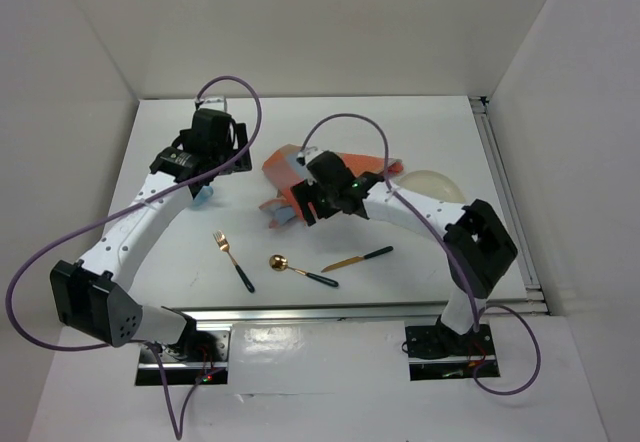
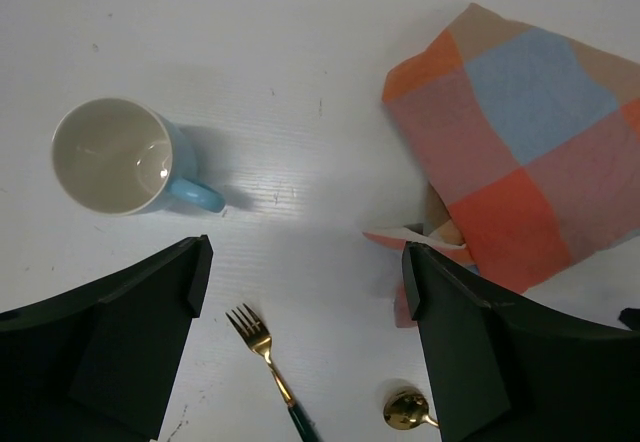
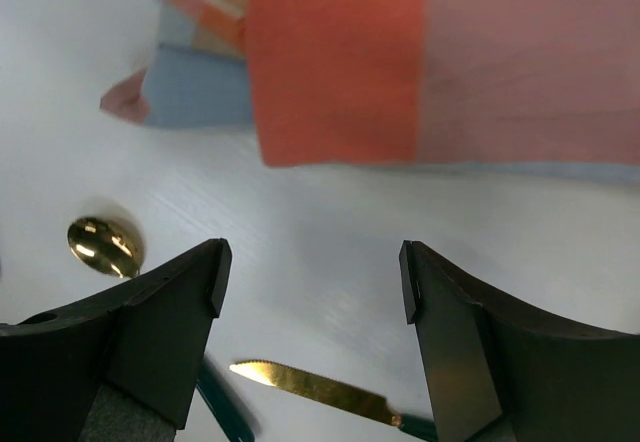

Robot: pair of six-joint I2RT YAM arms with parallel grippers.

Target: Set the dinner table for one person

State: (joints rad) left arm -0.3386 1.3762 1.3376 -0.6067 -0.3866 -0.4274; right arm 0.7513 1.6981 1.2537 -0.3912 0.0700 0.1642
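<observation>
I see the left gripper (image 2: 305, 272) with its jaws wide apart and holding nothing, above the white surface (image 1: 420, 127), near a blue mug (image 2: 120, 157). The right gripper (image 3: 312, 277) also has its jaws apart and empty, close to the edge of the checked cloth (image 3: 400, 62). The surface lies under both arms. On its near part are a fork (image 1: 232, 260), a spoon (image 1: 280, 262) and a knife (image 1: 357, 259).
</observation>
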